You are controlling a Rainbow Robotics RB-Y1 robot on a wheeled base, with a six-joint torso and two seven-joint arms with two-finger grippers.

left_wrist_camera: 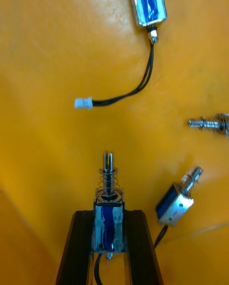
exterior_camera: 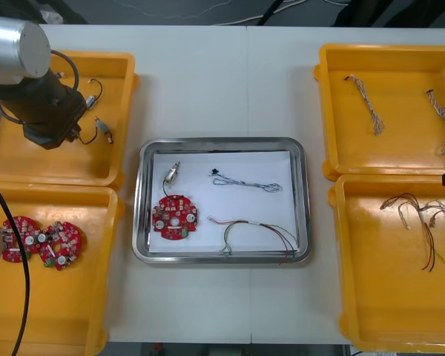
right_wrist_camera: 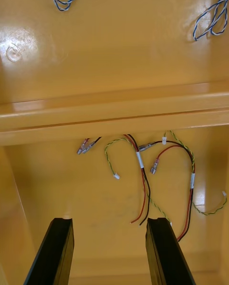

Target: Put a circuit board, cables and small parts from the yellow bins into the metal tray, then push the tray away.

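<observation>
My left gripper point(left_wrist_camera: 109, 216) is shut on a small metal part point(left_wrist_camera: 109, 220), blue-wrapped with a spring plunger, over the floor of the far left yellow bin point(exterior_camera: 119, 70). The left arm point(exterior_camera: 48, 111) hangs over that bin. In the metal tray point(exterior_camera: 301, 200), white inside, lie a red circuit board point(exterior_camera: 175, 216), a small metal part point(exterior_camera: 172, 173), a blue and white cable point(exterior_camera: 245, 180) and a red and yellow cable point(exterior_camera: 259, 233). Above the near right bin point(right_wrist_camera: 71, 204), my right gripper point(right_wrist_camera: 109, 225) stands open, with red and yellow cables point(right_wrist_camera: 143, 170) just beyond its fingers.
Loose small metal parts point(left_wrist_camera: 148, 1) point(left_wrist_camera: 175, 204) lie around the held one. Two circuit boards point(exterior_camera: 18, 239) point(exterior_camera: 61, 245) rest in the near left bin point(exterior_camera: 89, 304). The far right bin point(exterior_camera: 400, 148) holds blue and white cables point(exterior_camera: 367, 104). Bare table surrounds the tray.
</observation>
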